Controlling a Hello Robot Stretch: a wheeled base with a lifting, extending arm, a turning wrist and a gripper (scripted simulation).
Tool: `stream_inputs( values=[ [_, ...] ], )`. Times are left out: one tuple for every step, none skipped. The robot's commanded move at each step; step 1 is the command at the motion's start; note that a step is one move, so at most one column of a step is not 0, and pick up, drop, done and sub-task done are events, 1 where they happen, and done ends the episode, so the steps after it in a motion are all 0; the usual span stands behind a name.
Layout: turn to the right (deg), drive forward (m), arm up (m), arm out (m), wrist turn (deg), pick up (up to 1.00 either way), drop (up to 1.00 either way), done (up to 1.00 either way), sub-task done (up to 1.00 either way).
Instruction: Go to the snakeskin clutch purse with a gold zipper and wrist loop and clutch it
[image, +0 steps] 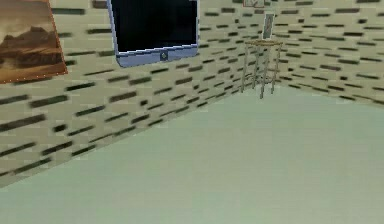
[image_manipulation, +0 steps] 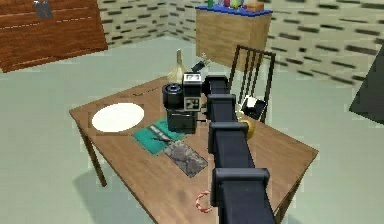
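Ahead, we look down over floor (image: 230, 170) to a far wall (image: 215, 60) at 12 o'clock. Sideways, the surface (image_manipulation: 120, 150) sits close.

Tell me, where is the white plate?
In the arm side view, the white plate lies on the wooden table's left part, just left of a green mat.

On the table (image_manipulation: 115, 150), nearer than the gripper (image_manipulation: 187, 73): boxy appliance (image_manipulation: 180, 108) (closest), plate (image_manipulation: 118, 117) further left, flat pouch (image_manipulation: 186, 156) nearer the camera. Bottle (image_manipulation: 180, 60) beside the gripper, chair (image_manipulation: 252, 68) to its right.
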Motion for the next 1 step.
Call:
stream_inputs(
  values=[
    [0.0, 0.00, -0.30, 0.00, 0.0, 0.00, 0.00, 0.00, 0.00]
  ],
)
